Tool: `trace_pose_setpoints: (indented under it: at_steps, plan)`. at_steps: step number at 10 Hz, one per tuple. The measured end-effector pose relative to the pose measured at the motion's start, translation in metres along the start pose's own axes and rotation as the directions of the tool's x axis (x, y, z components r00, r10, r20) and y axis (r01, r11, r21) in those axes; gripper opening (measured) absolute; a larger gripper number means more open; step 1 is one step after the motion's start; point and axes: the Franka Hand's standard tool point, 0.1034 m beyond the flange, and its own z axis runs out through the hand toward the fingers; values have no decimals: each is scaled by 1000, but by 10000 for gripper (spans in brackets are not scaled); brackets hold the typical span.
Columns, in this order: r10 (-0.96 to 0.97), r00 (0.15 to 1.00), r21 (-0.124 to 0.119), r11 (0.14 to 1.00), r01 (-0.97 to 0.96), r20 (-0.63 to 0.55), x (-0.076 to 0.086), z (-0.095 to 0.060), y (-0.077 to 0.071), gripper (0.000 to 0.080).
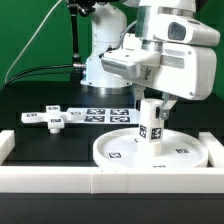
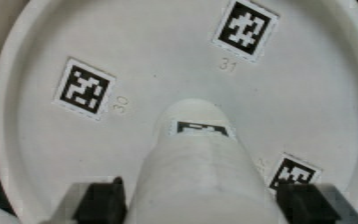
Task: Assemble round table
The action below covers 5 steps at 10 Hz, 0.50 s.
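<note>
Hand [image 2: 197, 203] grips leg [image 2: 202, 150] on disc [image 2: 158, 50]; exterior alone shows cross [image 1: 52, 118].

My arm [image 1: 100, 45] stands well behind the leg [image 1: 150, 125], off toward the exterior view's left of it. It bends forward so that the wrist [image 1: 165, 55] hangs directly above the leg. From there the gripper [image 1: 150, 102] points straight down onto the leg's top end. On the wrist view I see both dark fingers [image 2: 101, 200], one on each side of the leg and close against its upper part. They are pressing on the leg, not only flanking it.
</note>
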Motion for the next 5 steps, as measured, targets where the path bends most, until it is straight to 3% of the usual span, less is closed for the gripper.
trace_pose_setpoints:
  at_steps: [3, 5]
  plan:
    - [480, 877, 2, 877, -480, -3, 0, 2, 0, 407]
    - [749, 663, 11, 662, -749, 8, 3, 1, 0, 409]
